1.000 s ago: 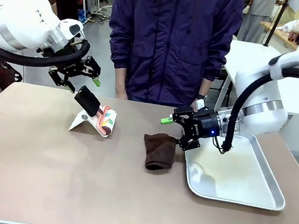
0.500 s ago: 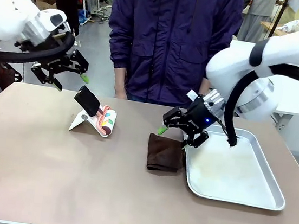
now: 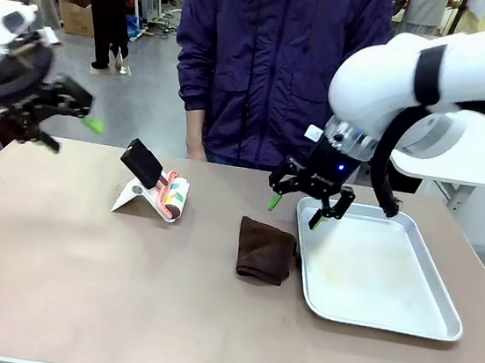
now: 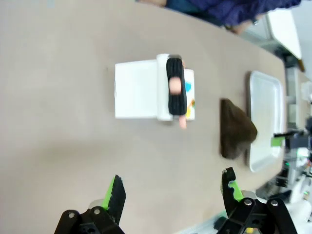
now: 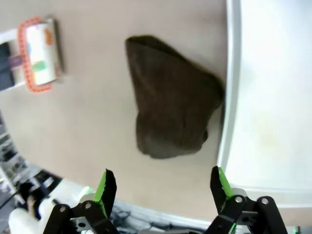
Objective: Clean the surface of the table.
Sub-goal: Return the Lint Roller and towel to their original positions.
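A second ago the right gripper [image 3: 303,207] hung low against the brown cloth [image 3: 266,251]; it has since lifted clear, jaws apart and empty, leaving the cloth folded on the table [image 3: 80,277] just left of the metal tray [image 3: 385,316]. The left gripper [image 3: 45,116], fingers spread and holding nothing, has swung away to the far left, blurred by motion. Wiping seems to be over. The phone stand [image 3: 152,186] sits untouched left of centre. The person's hands [image 3: 196,152] are mostly hidden behind the far edge, and any dirt on the taupe top is too faint to see.
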You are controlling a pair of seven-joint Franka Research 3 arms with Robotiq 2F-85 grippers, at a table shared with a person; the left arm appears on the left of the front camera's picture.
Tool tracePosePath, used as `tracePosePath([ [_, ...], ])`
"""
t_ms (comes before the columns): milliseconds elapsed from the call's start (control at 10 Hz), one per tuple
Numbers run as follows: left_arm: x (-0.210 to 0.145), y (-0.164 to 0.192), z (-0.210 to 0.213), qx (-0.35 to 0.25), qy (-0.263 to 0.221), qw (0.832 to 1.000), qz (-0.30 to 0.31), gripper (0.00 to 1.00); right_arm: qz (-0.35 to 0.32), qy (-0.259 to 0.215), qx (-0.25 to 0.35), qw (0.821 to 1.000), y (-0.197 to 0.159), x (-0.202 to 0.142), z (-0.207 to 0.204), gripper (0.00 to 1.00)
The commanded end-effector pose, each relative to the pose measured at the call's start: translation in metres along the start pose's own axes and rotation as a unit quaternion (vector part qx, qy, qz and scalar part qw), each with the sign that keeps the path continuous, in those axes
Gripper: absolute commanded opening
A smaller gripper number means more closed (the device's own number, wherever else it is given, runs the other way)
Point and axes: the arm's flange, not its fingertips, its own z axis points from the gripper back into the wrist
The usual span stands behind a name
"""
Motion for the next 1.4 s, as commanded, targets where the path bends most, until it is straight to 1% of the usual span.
tracePosePath([
  [0, -0.050, 0.036, 0.043, -0.063, 0.004, 0.998, -0.011, 1.00, -0.001, 0.025, 0.112, 0.993, -0.041, -0.036, 0.021, 1.00],
  [100, -0.070, 0.050, 0.052, -0.095, -0.005, 0.995, -0.009, 1.00, 0.004, 0.045, 0.159, 0.986, -0.059, -0.055, 0.028, 1.00],
  [200, -0.088, 0.067, 0.058, -0.139, -0.012, 0.990, 0.002, 1.00, 0.001, 0.040, 0.196, 0.980, -0.079, -0.078, 0.035, 1.00],
  [300, -0.099, 0.080, 0.061, -0.172, -0.011, 0.985, 0.009, 1.00, 0.008, 0.035, 0.223, 0.974, -0.098, -0.098, 0.041, 1.00],
  [400, -0.113, 0.100, 0.062, -0.217, -0.013, 0.976, 0.016, 1.00, 0.027, 0.039, 0.255, 0.966, -0.119, -0.109, 0.048, 1.00],
  [500, -0.117, 0.116, 0.063, -0.259, -0.017, 0.965, 0.025, 1.00, 0.033, 0.039, 0.311, 0.949, -0.147, -0.115, 0.057, 1.00],
  [600, -0.113, 0.128, 0.064, -0.283, -0.007, 0.959, 0.030, 1.00, 0.042, 0.028, 0.371, 0.927, -0.175, -0.121, 0.064, 1.00],
  [700, -0.104, 0.138, 0.065, -0.292, -0.002, 0.956, 0.034, 1.00, 0.042, 0.016, 0.423, 0.905, -0.202, -0.126, 0.071, 1.00],
  [800, -0.092, 0.142, 0.062, -0.295, -0.005, 0.955, 0.041, 1.00, 0.040, 0.006, 0.477, 0.878, -0.233, -0.126, 0.079, 1.00],
  [900, -0.084, 0.144, 0.059, -0.303, -0.011, 0.952, 0.042, 1.00, 0.013, -0.016, 0.519, 0.855, -0.257, -0.125, 0.083, 1.00],
  [1000, -0.080, 0.144, 0.057, -0.309, -0.030, 0.950, 0.042, 1.00, -0.001, -0.032, 0.543, 0.839, -0.274, -0.126, 0.084, 1.00],
  [1100, -0.075, 0.144, 0.057, -0.317, -0.042, 0.947, 0.037, 1.00, -0.018, -0.054, 0.548, 0.835, -0.284, -0.125, 0.084, 1.00],
  [1300, -0.067, 0.138, 0.057, -0.324, -0.061, 0.944, 0.035, 1.00, -0.029, -0.077, 0.560, 0.824, -0.292, -0.117, 0.079, 1.00],
])
